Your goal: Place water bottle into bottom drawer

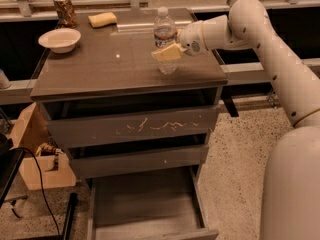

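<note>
The water bottle (164, 36), clear with a white cap and a dark label band, stands upright near the right part of the cabinet top (100, 69). My gripper (169, 48) reaches in from the right at the bottle's mid height. Its yellowish front finger (167, 53) lies across the bottle's front, and the other finger is hidden behind the bottle. The gripper is closing on the bottle, whose base is still at the cabinet top. The bottom drawer (145, 201) is pulled open below, with a bare grey interior.
A white bowl (60, 38), a brownish can (65, 11) and a yellow sponge (102, 19) sit on the back left of the top. The scratched upper drawer (135, 127) and the middle drawer (140, 160) are closed. A cardboard box (31, 149) and a cable lie on the floor at the left.
</note>
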Tool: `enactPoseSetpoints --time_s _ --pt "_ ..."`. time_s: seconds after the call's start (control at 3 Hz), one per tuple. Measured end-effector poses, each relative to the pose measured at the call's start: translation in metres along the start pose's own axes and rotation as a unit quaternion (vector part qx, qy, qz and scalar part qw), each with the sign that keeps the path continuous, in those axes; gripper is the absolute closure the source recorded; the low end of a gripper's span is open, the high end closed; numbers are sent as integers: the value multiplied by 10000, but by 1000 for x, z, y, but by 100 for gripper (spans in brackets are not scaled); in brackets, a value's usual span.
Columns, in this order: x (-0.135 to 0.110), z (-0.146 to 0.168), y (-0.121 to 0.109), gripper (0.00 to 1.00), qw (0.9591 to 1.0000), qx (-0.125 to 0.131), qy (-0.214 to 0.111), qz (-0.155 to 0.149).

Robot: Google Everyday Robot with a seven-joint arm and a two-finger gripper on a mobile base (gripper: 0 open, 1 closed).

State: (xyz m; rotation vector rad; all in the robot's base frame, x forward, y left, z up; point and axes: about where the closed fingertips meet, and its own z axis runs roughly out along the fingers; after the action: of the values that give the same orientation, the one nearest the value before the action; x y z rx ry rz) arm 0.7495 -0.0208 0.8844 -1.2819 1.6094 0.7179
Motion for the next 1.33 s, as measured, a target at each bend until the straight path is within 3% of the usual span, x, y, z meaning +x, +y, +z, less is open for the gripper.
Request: enactPoseSetpoints --time_s 0.33,0.67,1.0,1.33 --pt "0 0 0 89 10000 -1 0 0" --pt "0 0 0 100 10000 -2 -1 0" --pt "-1 0 0 100 10000 -5 -4 0" --pt "-21 -2 6 100 9999 -76 -19 -81"
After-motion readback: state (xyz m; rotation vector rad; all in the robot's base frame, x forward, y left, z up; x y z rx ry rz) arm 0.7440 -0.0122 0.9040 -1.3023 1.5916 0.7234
